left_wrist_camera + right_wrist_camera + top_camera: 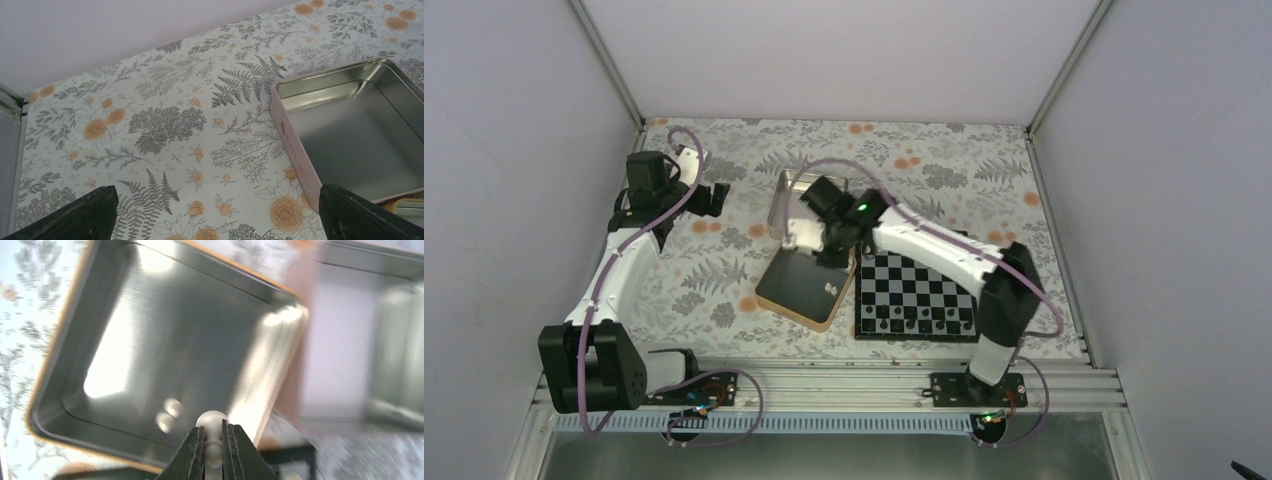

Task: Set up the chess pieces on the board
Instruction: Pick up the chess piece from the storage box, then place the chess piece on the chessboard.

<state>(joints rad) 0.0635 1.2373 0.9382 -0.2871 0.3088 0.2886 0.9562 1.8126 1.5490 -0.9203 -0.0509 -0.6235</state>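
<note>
The right gripper hangs over an orange-rimmed tin, its jaws clenched on a cream-white chess piece whose round head pokes up between the fingertips. Two loose pieces of the same colour lie on the tin floor just beyond the jaws and slightly to their left. A second tin, blurred, sits beyond the jaws to their right.

From above, the board lies just to the right of those jaws, beside the orange-rimmed tin. Tiny figures stand along its near rows, too small to tell apart.

The left gripper hovers over the floral cloth with its jaws released and wide apart, nothing between them. The empty pink-walled tin sits ahead of them to the right, near the right finger.
</note>
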